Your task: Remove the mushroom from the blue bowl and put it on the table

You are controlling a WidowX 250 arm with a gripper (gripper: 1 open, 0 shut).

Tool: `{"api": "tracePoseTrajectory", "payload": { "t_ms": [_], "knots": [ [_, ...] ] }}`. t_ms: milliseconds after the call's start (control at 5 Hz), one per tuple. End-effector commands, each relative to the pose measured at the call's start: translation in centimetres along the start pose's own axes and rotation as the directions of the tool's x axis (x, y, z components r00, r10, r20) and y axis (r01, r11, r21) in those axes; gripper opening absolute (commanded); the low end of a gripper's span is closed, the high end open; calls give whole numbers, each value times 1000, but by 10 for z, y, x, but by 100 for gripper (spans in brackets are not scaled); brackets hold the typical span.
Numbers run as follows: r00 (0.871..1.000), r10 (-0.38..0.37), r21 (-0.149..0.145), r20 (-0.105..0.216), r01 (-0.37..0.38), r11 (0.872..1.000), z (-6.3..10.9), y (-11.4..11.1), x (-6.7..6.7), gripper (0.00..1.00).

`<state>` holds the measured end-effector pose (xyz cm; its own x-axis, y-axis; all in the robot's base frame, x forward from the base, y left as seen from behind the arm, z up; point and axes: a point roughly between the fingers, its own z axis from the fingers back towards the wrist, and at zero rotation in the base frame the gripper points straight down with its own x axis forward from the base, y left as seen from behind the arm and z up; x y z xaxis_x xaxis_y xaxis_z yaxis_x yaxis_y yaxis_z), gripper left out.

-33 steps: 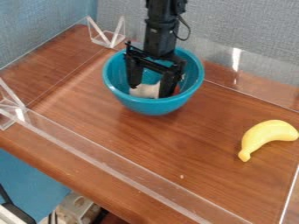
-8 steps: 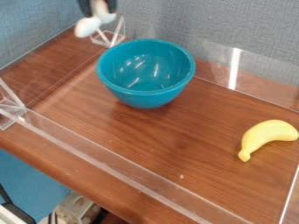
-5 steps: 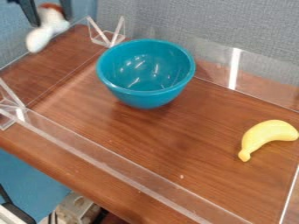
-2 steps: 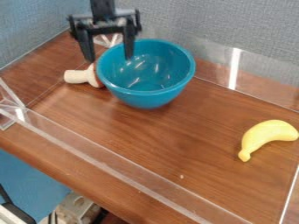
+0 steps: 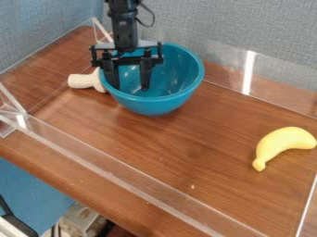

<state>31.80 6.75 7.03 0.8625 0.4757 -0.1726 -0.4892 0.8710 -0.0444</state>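
The blue bowl stands at the back middle of the wooden table and looks empty inside. Just left of the bowl, the small cream mushroom lies on its side on the table, close to the bowl's outer wall. My gripper hangs from above over the bowl's left rim. Its two black fingers stand apart with nothing between them. The mushroom is outside the fingers, to their left.
A yellow banana lies at the right of the table. Low clear acrylic walls run around the tabletop, with clear brackets at the back left and left edge.
The mushroom, seen blurred in the air at the back left earlier, now rests on the table beside the bowl. The gripper has shifted right over the bowl's rim, and its fingers stand closer together.
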Motion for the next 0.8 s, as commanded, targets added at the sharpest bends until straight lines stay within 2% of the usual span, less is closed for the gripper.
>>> {"api": "tracePoseTrajectory", "payload": {
  "t_ms": [0, 400, 600],
  "knots": [
    [997, -52, -8, 53, 53, 999, 14, -7, -9, 0],
    [996, -7, -93, 89, 15, 996, 56, 7, -21, 0],
    [995, 1, -122, 101, 11, 993, 80, 13, -17, 0]
  ]
}}
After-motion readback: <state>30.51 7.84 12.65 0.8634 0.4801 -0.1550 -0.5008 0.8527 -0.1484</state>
